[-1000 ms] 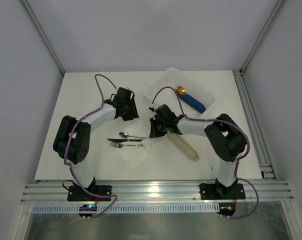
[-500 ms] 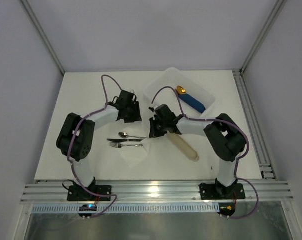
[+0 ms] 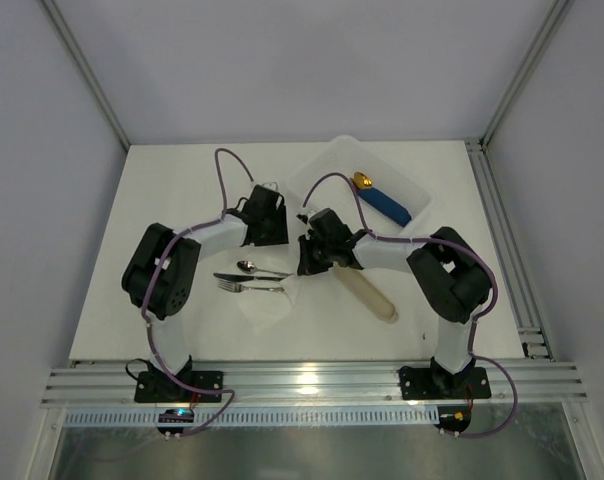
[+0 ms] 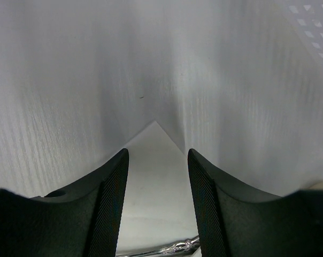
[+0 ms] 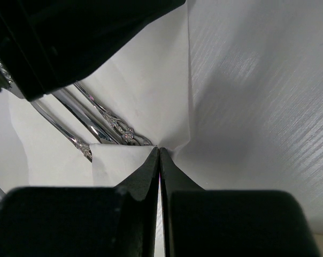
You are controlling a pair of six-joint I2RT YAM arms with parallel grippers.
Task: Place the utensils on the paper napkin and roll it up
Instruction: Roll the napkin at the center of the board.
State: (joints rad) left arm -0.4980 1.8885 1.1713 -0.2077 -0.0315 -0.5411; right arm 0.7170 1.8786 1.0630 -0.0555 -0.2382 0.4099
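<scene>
The utensils [image 3: 252, 278] lie side by side near the middle of the desk [image 3: 182, 180], a little toward its left edge. Their handle ends rest on the paper napkin [image 3: 274, 302], which spreads toward the near edge. In the right wrist view the right gripper [image 5: 159, 154] has its fingers pressed together at the napkin's edge, pinching a small flap folded over the handle ends. The left gripper [image 4: 157, 155] hangs just beyond the napkin's far corner with its fingers apart and nothing between them but that white corner and one handle below. A white tray [image 3: 322, 170] stands toward the far right corner with a blue-handled piece [image 3: 384, 204] in it. A beige sleeve [image 3: 370, 292] lies just right of the napkin.
</scene>
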